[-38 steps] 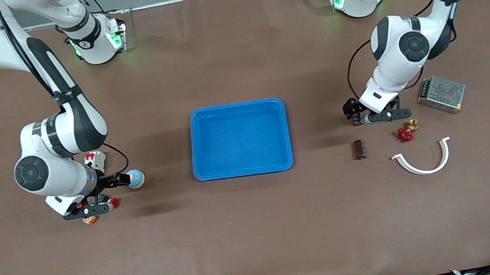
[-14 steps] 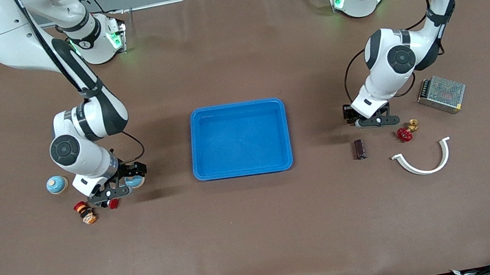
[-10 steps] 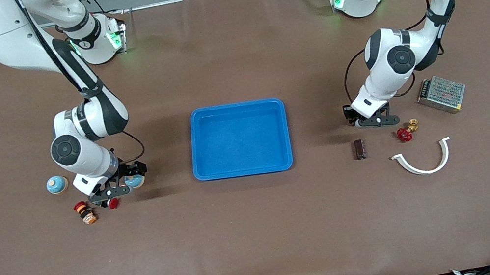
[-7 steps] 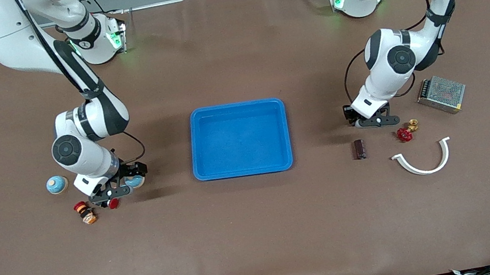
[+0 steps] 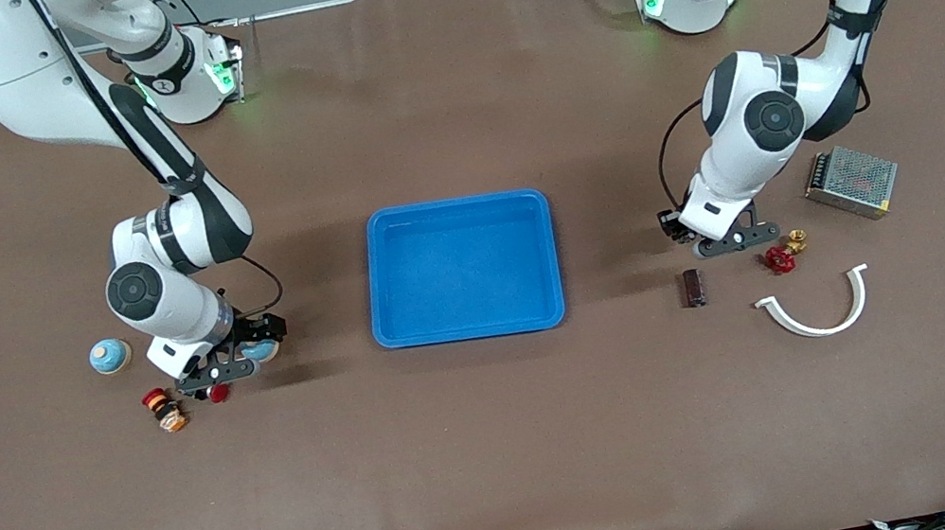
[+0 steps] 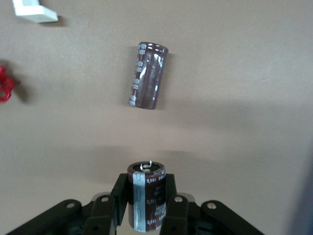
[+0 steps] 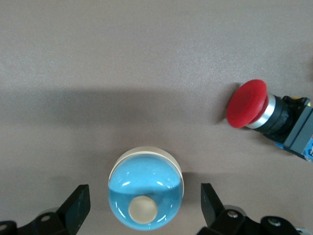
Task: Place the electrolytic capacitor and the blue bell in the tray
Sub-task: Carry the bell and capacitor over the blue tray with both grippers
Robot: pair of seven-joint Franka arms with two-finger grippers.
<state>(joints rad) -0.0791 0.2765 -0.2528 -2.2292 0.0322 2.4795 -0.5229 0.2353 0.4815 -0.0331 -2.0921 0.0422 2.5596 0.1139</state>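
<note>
The left tool [image 6: 146, 205] is clenched on an upright electrolytic capacitor [image 6: 146, 198], right of center in the front view. The blue tray [image 5: 462, 269] lies at center, toward the right arm's end. The right tool [image 7: 144, 208] stands released astride the blue bell [image 7: 145, 195].

Robot lab, two arms [image 5: 169, 287] bolted to brown table [image 5: 504, 452]

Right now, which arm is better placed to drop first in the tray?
Left, probably: left gripper is shut on a capacitor; right gripper is open around the blue bell, ungripped. Tray sits between them.
</note>
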